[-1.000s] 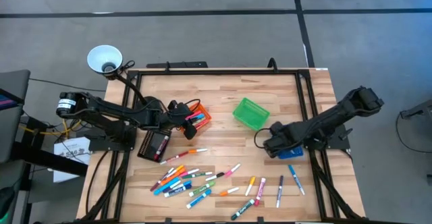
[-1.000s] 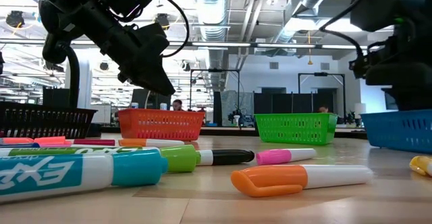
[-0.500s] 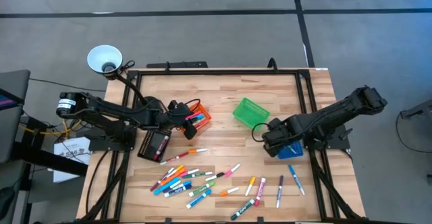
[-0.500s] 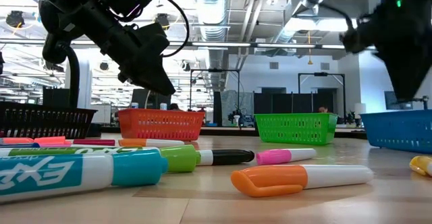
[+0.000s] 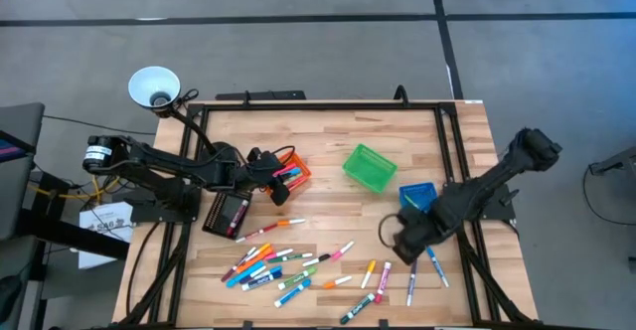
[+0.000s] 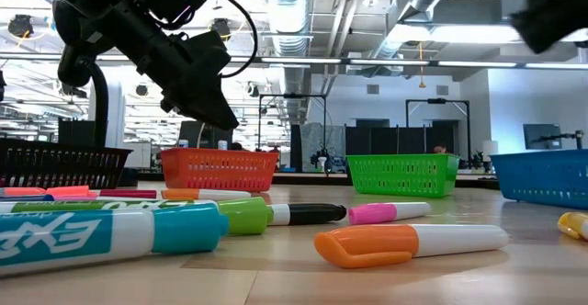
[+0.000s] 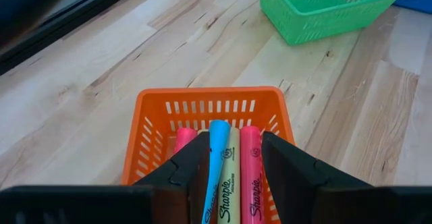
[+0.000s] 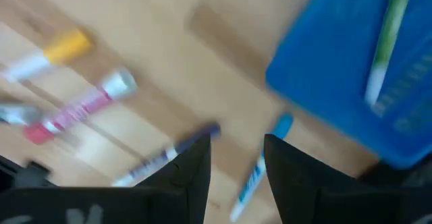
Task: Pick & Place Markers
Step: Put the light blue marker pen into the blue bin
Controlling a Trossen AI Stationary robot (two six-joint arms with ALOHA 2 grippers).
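From above, the right gripper (image 5: 399, 243) has swung away from the small blue mesh bin (image 5: 418, 195), which now shows uncovered, and hangs over the loose capped markers (image 5: 298, 267) scattered across the front of the pale wooden table (image 5: 328, 151). That reads as a drop-off finished and the next pick beginning. The left gripper (image 5: 288, 178) stays parked at the orange mesh bin (image 5: 294, 167), unchanged.

From table height, the right arm has risen almost out of frame; the orange-capped white marker (image 6: 404, 242) lies untouched in the foreground.

The left wrist camera shows its fingers partly open and empty above pink, blue and yellow pens lying in the orange bin.

The right wrist camera is motion-blurred, but its fingers appear parted with nothing between them, above a blue-capped marker (image 8: 260, 166) beside the blue bin, which holds one green pen (image 8: 386, 38).
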